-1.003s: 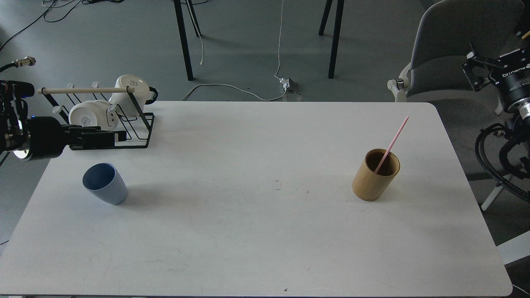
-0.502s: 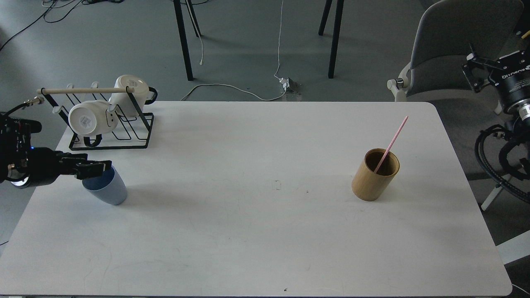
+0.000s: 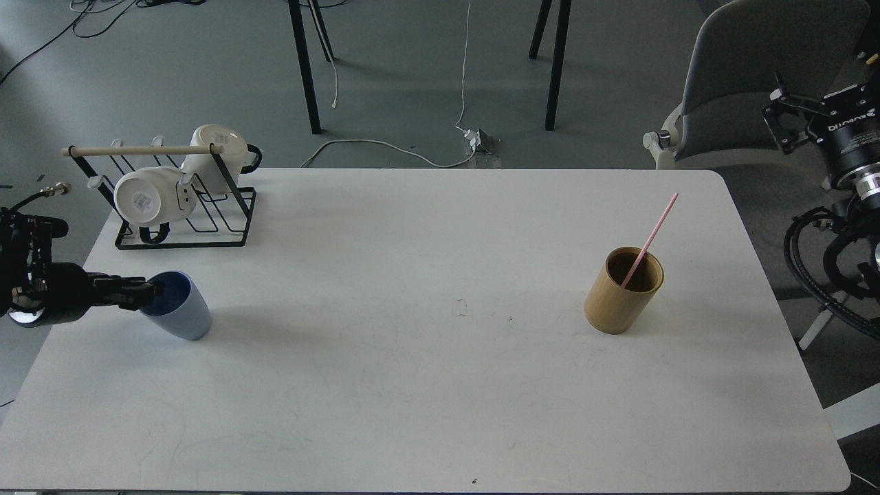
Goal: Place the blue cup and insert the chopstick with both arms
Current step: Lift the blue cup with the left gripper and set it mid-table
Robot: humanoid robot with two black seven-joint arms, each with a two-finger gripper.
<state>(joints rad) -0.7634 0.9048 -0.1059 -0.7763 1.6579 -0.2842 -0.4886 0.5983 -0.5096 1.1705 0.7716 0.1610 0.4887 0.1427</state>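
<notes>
Where floor shows: beyond the white table

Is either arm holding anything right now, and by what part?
Cannot be told: the left tool sits at the near rim of the pale-blue tapered cup, its fingers too dark to separate. The right tool holds nothing.

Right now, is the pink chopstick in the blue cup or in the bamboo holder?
In the bamboo holder: the pink chopstick leans out of its mouth. The blue cup stands far left, no chopstick in it.
</notes>
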